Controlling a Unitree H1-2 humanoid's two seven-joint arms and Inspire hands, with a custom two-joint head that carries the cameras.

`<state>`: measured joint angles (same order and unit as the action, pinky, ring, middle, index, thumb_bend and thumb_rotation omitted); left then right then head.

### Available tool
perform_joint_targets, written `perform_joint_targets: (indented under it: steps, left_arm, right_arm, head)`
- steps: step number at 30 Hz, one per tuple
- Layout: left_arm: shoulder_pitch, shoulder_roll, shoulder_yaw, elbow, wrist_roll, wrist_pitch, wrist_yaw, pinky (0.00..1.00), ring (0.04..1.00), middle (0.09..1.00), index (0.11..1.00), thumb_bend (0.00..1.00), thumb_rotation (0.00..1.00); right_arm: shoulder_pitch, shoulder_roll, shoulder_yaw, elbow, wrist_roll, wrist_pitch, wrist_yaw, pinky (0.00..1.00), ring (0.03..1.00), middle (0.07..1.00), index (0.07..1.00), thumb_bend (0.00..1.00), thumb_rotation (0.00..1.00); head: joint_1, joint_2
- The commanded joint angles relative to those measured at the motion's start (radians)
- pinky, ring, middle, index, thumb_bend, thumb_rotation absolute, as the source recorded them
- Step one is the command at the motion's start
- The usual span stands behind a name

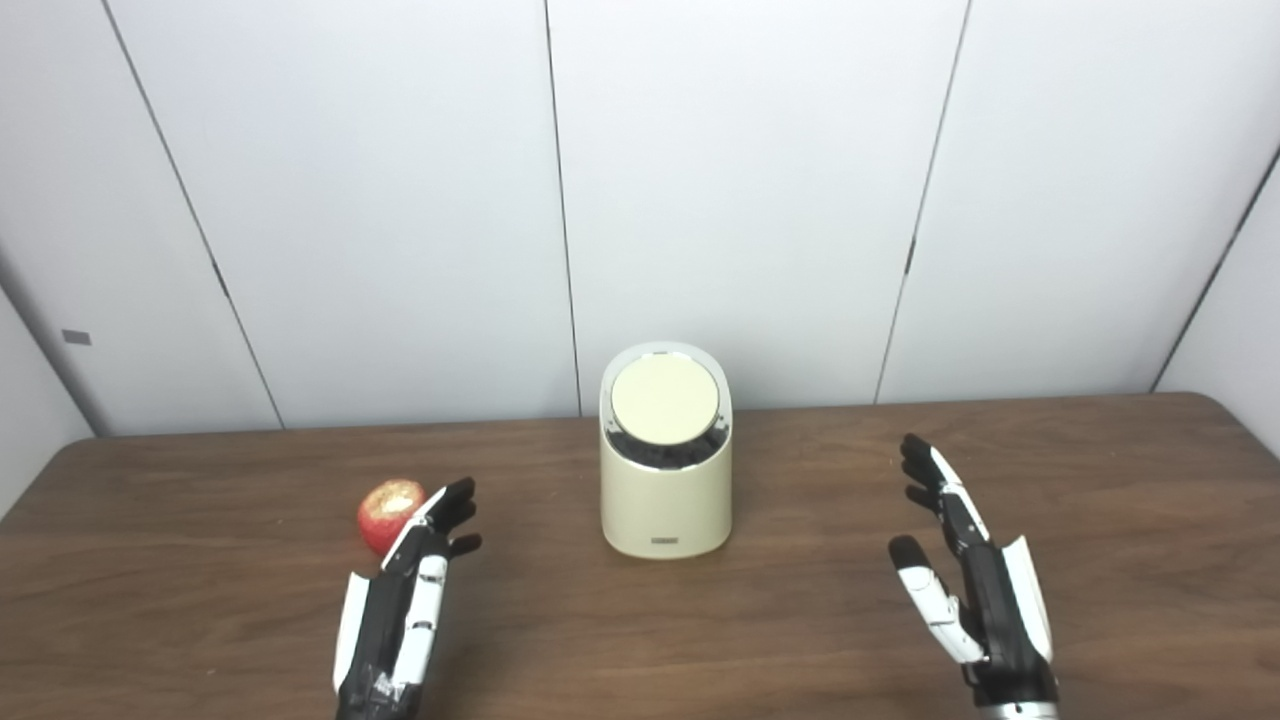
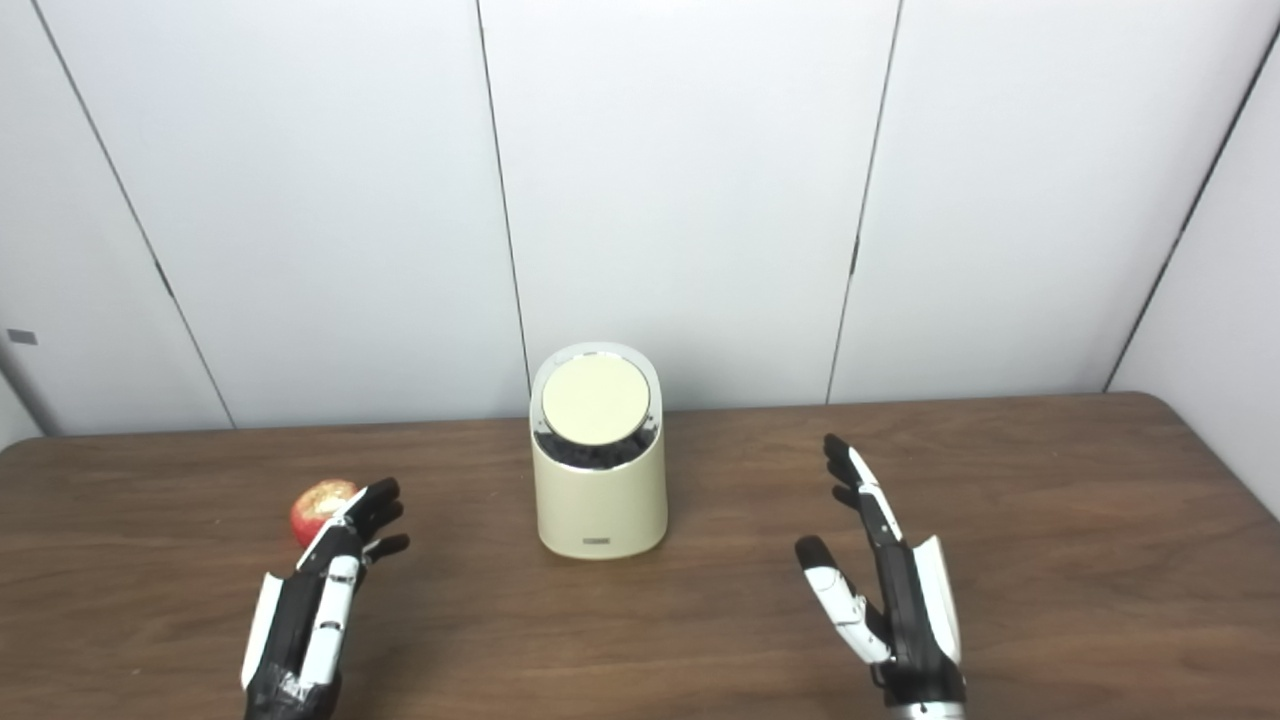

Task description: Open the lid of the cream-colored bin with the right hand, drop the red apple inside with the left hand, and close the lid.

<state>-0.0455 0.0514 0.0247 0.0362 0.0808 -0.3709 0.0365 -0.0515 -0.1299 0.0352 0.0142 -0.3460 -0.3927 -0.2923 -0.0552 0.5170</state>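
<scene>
Brown table (image 1: 800, 640), white panelled wall behind. Cream-colored bin (image 1: 665, 500) centred, lid (image 1: 665, 400) shut and tilted nearward. Right hand (image 1: 965, 570) spread, empty, to near right of bin, open room between. Left hand (image 1: 410, 590) spread, empty, fingertips just beside red apple (image 1: 385, 512) at left.

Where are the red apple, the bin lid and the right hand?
red apple (image 1: 385, 510), left eye view, its visible front.
bin lid (image 1: 665, 400), left eye view, disc centre.
right hand (image 2: 890, 590), right eye view, palm.
</scene>
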Motion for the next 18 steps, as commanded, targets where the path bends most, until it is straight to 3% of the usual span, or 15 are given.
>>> perform_joint_targets:
  steps: [1,9,14,17,18]
  left_arm:
    - [-0.016,0.002,0.006,0.003,0.011,-0.041,0.015,0.76,0.846,0.865,0.846,0.29,0.88]
    - [-0.014,-0.011,0.016,-0.006,0.038,-0.084,0.039,0.74,0.820,0.840,0.824,0.33,0.74]
    - [-0.016,-0.007,0.016,-0.017,0.046,-0.093,0.047,0.73,0.809,0.826,0.813,0.45,0.63]
    - [-0.024,-0.007,0.016,-0.015,0.032,-0.090,0.045,0.72,0.798,0.816,0.805,0.47,0.58]
    - [-0.028,-0.007,0.017,-0.011,0.029,-0.089,0.044,0.72,0.796,0.814,0.804,0.47,0.57]
  right_arm:
    - [0.032,0.005,-0.005,0.099,-0.029,-0.057,-0.023,0.80,0.864,0.883,0.889,0.42,0.87]
    - [0.029,0.005,-0.007,0.124,-0.025,-0.074,-0.050,0.77,0.833,0.861,0.869,0.43,0.83]
    - [0.023,-0.007,0.015,0.133,-0.020,-0.077,-0.089,0.75,0.815,0.841,0.861,0.38,0.79]
    - [0.022,0.010,0.002,0.093,-0.014,-0.054,-0.073,0.75,0.819,0.845,0.864,0.46,0.80]
    - [0.020,0.016,-0.001,0.079,-0.017,-0.041,-0.069,0.74,0.812,0.841,0.861,0.49,0.76]
  head:
    - [0.000,0.000]
    - [-0.003,-0.010]
    - [-0.003,-0.018]
    - [-0.005,-0.026]
    - [-0.007,-0.030]
